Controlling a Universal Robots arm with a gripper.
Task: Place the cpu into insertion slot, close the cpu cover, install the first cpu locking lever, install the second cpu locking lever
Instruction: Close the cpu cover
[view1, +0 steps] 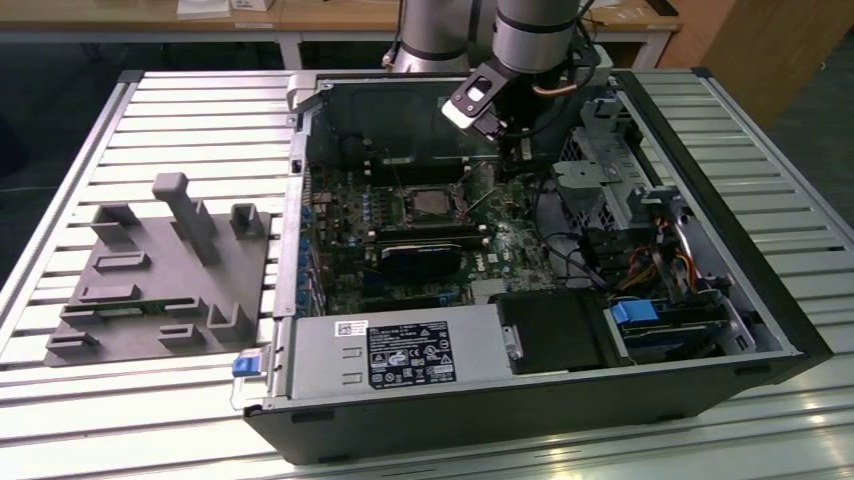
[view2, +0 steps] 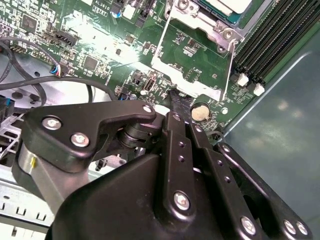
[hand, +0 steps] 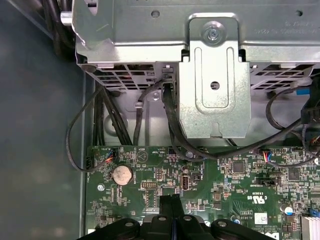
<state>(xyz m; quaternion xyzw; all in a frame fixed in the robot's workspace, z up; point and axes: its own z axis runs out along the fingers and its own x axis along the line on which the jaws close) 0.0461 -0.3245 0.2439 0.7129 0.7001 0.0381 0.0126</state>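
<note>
- Claw on the grey arm reaches into the open black computer case. In both wrist views its dark fingers are clenched together with nothing between them.
- In the second wrist view the fingertips sit just beside the lower edge of the thin silver square cpu cover. The cover stands tilted up off the green motherboard, and I cannot tell whether they touch.
- The flat silver-grey square cpu lies in the dark, silver-rimmed insertion slot.
- A round silver coin battery lies near the fingertips.
- The case rests on the slatted metal tabletop.
</note>
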